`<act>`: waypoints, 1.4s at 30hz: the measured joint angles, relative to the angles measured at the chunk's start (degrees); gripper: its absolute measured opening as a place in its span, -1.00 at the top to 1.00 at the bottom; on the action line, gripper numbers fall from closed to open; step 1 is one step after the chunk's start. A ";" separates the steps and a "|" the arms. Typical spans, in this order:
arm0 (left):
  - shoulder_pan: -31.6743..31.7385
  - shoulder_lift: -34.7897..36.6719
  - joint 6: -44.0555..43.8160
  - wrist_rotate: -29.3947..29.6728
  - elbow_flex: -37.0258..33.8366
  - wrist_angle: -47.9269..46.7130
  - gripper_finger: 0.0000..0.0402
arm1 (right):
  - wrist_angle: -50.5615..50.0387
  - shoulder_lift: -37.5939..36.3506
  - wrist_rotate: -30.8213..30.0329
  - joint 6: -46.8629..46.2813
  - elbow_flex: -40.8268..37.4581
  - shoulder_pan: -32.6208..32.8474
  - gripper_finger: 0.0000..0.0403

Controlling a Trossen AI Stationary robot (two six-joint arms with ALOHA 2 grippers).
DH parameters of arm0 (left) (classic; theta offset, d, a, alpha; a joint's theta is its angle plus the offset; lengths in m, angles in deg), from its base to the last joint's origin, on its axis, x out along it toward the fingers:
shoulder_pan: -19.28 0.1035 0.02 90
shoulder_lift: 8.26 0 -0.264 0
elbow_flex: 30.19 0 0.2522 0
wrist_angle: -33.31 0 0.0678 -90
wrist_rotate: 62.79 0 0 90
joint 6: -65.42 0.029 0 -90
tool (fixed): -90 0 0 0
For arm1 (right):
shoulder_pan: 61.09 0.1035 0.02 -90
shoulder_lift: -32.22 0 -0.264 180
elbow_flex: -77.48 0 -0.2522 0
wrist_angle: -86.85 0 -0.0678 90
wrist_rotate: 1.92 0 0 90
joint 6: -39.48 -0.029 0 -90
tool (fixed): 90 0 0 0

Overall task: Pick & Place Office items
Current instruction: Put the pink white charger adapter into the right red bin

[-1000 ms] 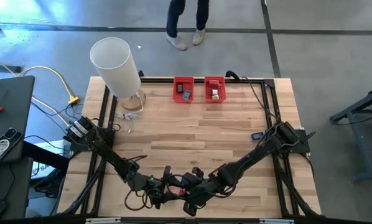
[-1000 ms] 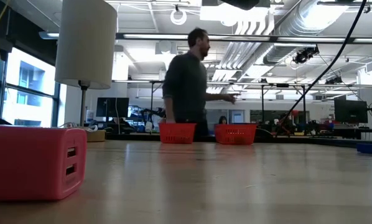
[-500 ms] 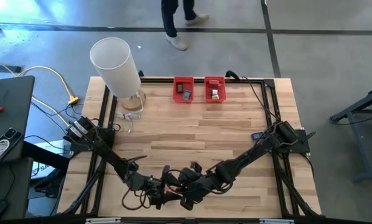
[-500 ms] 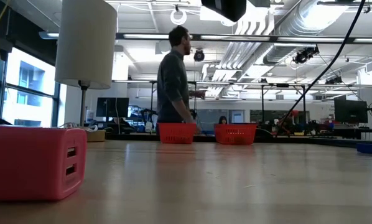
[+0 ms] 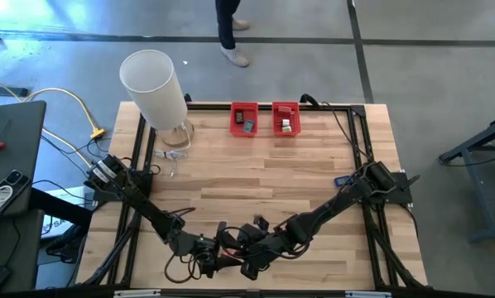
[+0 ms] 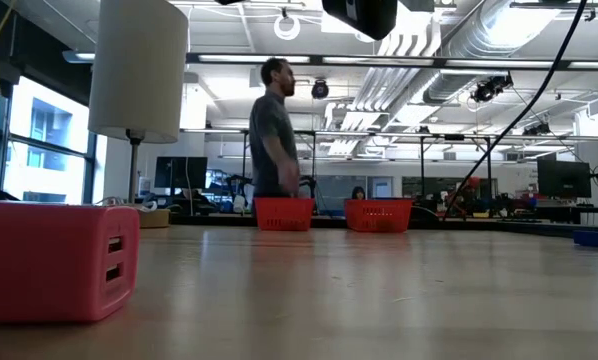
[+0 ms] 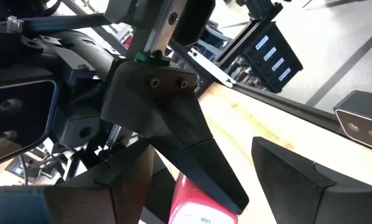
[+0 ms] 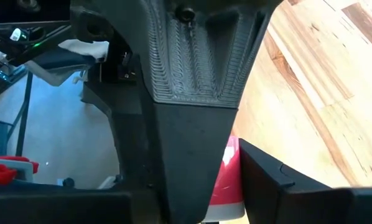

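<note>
Both grippers meet above the table's near edge, at its middle. My right gripper [image 5: 249,263] slants down from the right and is shut on a small pink-red piece with a white label [image 7: 198,208]. My left gripper [image 5: 218,252] comes level from the left and is open. Its two fingers [image 7: 111,186] stand either side of that piece and of the right gripper's finger. Whether they touch the piece I cannot tell. In the low view a pink-red block with two sockets [image 6: 54,260] rests flat on the table, with no finger on it. My right gripper has the pink-red piece's side [image 8: 231,177] against one of its fingers [image 8: 279,186]. The left arm's finger stands in front of the other side of the hold. The fingers slant down from the table's right. The piece is held up off the table.
Two red bins [image 5: 244,118] [image 5: 285,117] with small pieces stand at the far edge. A tall white cylinder [image 5: 154,87] stands at the far left. A small blue piece [image 5: 341,180] lies by the right arm. A person [image 6: 274,130] walks beyond the far edge.
The person beyond the far edge has walked toward the table's left. Both grippers have kept their place and their openings.
</note>
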 joint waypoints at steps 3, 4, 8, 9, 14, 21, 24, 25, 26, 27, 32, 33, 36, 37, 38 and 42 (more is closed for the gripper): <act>0.00 0.00 0.02 0.00 0.00 -0.63 -0.29 | 0.11 0.00 0.11 0.00 0.00 -0.05 0.39; 0.00 0.04 0.02 0.00 0.00 -0.92 -0.29 | 0.25 0.00 0.23 0.00 0.00 -0.07 0.38; -0.04 -0.07 0.38 -0.57 -0.07 -2.50 -0.29 | 1.37 0.00 0.16 0.28 0.02 -0.17 0.39; -0.04 -0.07 0.36 -0.61 -0.07 -2.57 -0.29 | 1.48 0.00 0.11 0.45 0.02 -0.17 0.40; -0.33 -0.07 2.60 -0.48 -0.07 -2.26 -0.29 | 2.58 0.00 1.07 1.47 0.02 -0.17 0.40; 0.54 -0.07 3.29 -0.61 -0.07 -2.25 -0.29 | 3.04 0.00 1.69 1.31 0.02 -0.39 0.39; 0.92 -0.07 5.21 -0.58 -0.09 -2.28 -0.29 | 4.51 0.00 2.33 1.37 0.02 -0.50 0.40; 0.94 -0.17 5.34 -0.52 -0.09 -2.17 -0.29 | 4.58 -0.02 2.51 1.46 0.02 -0.52 0.40; 0.94 -0.24 5.43 -0.52 -0.09 -2.05 -0.29 | 4.66 -0.02 2.62 1.57 0.02 -0.51 0.40; 0.94 -0.26 5.86 -0.45 -0.09 -2.08 -0.29 | 4.71 -0.02 2.71 1.65 0.02 -0.48 0.40; 0.94 -0.26 6.90 0.37 -0.09 -2.07 -0.23 | 4.93 -0.02 4.16 1.65 0.02 -0.44 0.39; 0.95 -0.28 6.93 0.50 -0.09 -2.05 -0.20 | 4.87 -0.02 4.21 1.53 0.02 -0.44 0.39; 0.98 -0.28 6.97 0.70 -0.09 -1.87 -0.06 | 4.87 -0.02 4.32 1.54 0.02 -0.43 0.40; 0.98 -0.28 6.97 0.72 -0.09 -1.83 -0.01 | 4.87 -0.02 4.43 1.64 0.02 -0.42 0.40; 1.00 -0.28 6.97 0.72 -0.09 -1.77 0.05 | 4.81 -0.02 4.51 1.64 0.02 -0.42 0.40; 0.95 -0.27 6.96 0.76 -0.07 -1.56 0.29 | 4.81 -0.02 5.56 1.70 0.02 -0.44 0.35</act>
